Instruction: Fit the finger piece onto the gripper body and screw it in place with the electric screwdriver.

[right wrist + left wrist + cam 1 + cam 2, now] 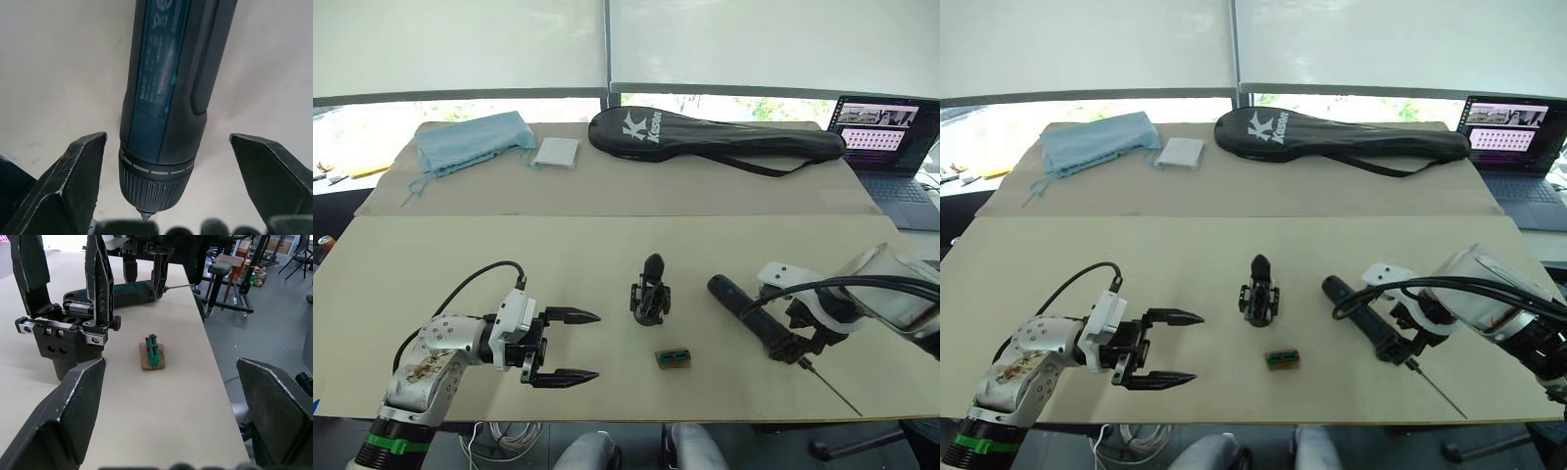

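The gripper body (650,291) stands upright on its round base near the middle of the table (460,257), a little toward the front edge. In the left wrist view it carries two tall black fingers side by side, so I judge the finger piece (99,280) is perhaps already placed on it, but I cannot tell if any screw is in. Just in front of the body, toward the front edge, lies a tiny green-and-brown box (673,357).

The electric screwdriver (751,317) lies flat toward the right side of the table, its thin bit pointing at the front right corner. The right gripper (167,196) is spread wide on both sides of the screwdriver, near its collar, and does not grip it. The left gripper (566,346) is also open and empty, toward the front left, pointing at the gripper body.

So the screwing seems yet to be done: the tool must first be grasped.

Along the far edge are a blue cloth (470,140), a white pad (556,153) and a black racket bag (715,135). A laptop (891,142) stands beyond the far right corner, and bright windows are behind.
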You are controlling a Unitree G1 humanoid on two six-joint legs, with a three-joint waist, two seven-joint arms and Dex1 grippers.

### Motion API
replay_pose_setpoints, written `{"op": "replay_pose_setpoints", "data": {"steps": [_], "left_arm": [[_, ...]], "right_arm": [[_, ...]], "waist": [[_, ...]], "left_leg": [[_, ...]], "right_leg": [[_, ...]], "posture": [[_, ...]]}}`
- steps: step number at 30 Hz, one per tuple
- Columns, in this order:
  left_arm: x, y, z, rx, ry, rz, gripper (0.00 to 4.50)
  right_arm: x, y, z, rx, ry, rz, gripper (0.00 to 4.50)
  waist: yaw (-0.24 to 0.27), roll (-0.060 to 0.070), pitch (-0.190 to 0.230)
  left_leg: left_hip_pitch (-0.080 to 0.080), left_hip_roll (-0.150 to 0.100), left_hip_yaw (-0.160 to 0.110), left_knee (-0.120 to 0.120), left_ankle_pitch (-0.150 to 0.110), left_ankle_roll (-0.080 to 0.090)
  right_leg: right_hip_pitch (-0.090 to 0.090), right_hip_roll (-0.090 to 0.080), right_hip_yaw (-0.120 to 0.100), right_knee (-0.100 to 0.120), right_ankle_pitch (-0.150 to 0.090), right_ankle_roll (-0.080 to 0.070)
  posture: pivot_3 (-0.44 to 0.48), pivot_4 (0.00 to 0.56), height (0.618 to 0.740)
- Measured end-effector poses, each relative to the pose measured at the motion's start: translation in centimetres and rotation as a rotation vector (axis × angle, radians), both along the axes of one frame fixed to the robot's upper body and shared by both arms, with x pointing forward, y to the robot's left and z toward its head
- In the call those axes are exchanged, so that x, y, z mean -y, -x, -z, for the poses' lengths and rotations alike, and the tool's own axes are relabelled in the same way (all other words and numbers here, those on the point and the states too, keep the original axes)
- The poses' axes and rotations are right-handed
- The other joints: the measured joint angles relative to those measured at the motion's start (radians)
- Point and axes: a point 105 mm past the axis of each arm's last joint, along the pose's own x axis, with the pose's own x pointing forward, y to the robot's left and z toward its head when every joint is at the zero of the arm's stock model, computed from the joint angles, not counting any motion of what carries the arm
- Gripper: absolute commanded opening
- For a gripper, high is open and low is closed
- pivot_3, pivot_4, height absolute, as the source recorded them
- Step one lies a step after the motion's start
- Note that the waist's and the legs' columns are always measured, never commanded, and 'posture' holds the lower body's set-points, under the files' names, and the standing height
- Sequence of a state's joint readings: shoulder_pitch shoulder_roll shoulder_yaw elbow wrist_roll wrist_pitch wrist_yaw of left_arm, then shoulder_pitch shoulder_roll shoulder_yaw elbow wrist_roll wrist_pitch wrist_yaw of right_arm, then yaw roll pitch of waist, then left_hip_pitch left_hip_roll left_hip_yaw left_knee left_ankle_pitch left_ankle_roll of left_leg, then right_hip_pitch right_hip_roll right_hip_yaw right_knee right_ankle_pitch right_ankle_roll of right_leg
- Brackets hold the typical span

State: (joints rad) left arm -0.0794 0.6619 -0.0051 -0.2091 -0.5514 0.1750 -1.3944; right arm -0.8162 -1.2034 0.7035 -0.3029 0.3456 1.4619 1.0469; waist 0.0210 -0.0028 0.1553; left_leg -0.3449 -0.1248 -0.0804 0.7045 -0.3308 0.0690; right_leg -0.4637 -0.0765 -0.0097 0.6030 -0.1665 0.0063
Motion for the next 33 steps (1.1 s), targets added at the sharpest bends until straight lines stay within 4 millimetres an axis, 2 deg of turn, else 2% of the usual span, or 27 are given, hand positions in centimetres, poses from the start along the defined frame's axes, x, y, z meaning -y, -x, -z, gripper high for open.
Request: {"op": "replay_pose_setpoints", "data": {"steps": [3, 7, 8, 16, 20, 22, 24, 26, 29, 33], "left_arm": [[0.1, 0.1, -0.1, 0.008, 0.000, 0.000, 4.50], [0.2, 0.1, -0.2, 0.012, 0.000, 0.002, 4.50], [0.2, 0.1, -0.2, 0.012, 0.000, 0.002, 4.50], [0.2, 0.2, -0.1, 0.009, -0.005, 0.009, 4.50], [0.3, 0.2, 0.0, 0.008, -0.007, 0.018, 4.50], [0.6, 0.2, 0.0, 0.004, 0.005, 0.011, 4.50], [0.6, 0.2, 0.1, -0.003, 0.014, -0.007, 4.50], [0.6, 0.1, 0.2, -0.003, 0.013, -0.018, 4.50], [0.6, -0.1, 0.5, 0.003, -0.009, -0.041, 4.50], [0.9, -0.3, 1.5, 0.020, -0.055, -0.056, 4.50]], "right_arm": [[0.1, -0.3, 0.4, 0.006, 0.014, 0.002, 3.62], [0.2, -0.9, 0.6, 0.032, 0.037, -0.004, 2.15], [0.3, -1.0, 0.6, 0.034, 0.038, -0.003, 1.93], [0.5, -1.0, 0.7, 0.052, 0.029, -0.045, 1.90], [1.5, -1.1, 0.0, 0.095, -0.078, 0.063, 1.90], [1.7, -1.1, -1.1, 0.149, -0.164, 0.091, 1.90], [1.5, -1.2, -3.3, 0.249, -0.286, 0.082, 1.90], [1.0, -1.0, -5.8, 0.355, -0.417, 0.044, 1.90], [-0.8, 0.6, -9.3, 0.508, -0.658, -0.084, 1.90], [-2.4, 2.2, -10.4, 0.613, -0.842, -0.154, 1.90]], "waist": [[-0.003, 0.000, 0.000], [-0.009, -0.001, -0.001], [-0.009, -0.001, -0.001], [-0.009, -0.003, -0.002], [-0.008, -0.002, -0.001], [-0.004, -0.001, 0.000], [-0.002, 0.000, 0.000], [0.000, 0.000, 0.000], [0.003, 0.000, -0.001], [0.007, 0.000, -0.001]], "left_leg": [[0.000, 0.000, 0.000, 0.000, 0.000, 0.000], [0.001, 0.000, 0.000, 0.000, 0.000, 0.000], [0.001, 0.000, 0.000, 0.000, 0.000, 0.000], [0.004, 0.000, 0.000, 0.000, 0.000, 0.000], [0.003, 0.000, 0.000, 0.000, 0.000, 0.000], [0.002, 0.000, 0.000, 0.000, 0.000, 0.000], [0.000, 0.000, 0.000, 0.000, 0.000, 0.000], [0.000, 0.000, 0.000, 0.000, 0.000, 0.000], [0.002, 0.001, 0.000, -0.001, 0.000, 0.001], [0.006, 0.001, 0.000, -0.001, -0.001, 0.002]], "right_leg": [[0.000, 0.000, 0.000, 0.000, 0.000, 0.000], [0.001, 0.000, 0.000, 0.000, 0.000, 0.000], [0.001, 0.000, 0.000, 0.000, 0.000, 0.000], [0.004, 0.000, 0.000, 0.000, 0.000, 0.000], [0.003, 0.000, 0.000, 0.000, 0.000, 0.000], [0.001, 0.000, 0.000, 0.000, 0.000, 0.000], [0.000, 0.001, 0.000, 0.000, 0.001, 0.000], [-0.001, 0.001, 0.000, 0.001, 0.001, 0.000], [0.002, 0.001, 0.001, 0.000, 0.001, 0.000], [0.006, 0.001, 0.002, -0.001, 0.001, 0.000]], "posture": [[0.000, 0.150, 0.740], [0.000, 0.150, 0.740], [0.000, 0.150, 0.740], [0.000, 0.150, 0.740], [0.000, 0.150, 0.740], [0.000, 0.150, 0.740], [0.000, 0.150, 0.740], [0.000, 0.150, 0.740], [0.000, 0.150, 0.740], [0.000, 0.150, 0.740]]}}
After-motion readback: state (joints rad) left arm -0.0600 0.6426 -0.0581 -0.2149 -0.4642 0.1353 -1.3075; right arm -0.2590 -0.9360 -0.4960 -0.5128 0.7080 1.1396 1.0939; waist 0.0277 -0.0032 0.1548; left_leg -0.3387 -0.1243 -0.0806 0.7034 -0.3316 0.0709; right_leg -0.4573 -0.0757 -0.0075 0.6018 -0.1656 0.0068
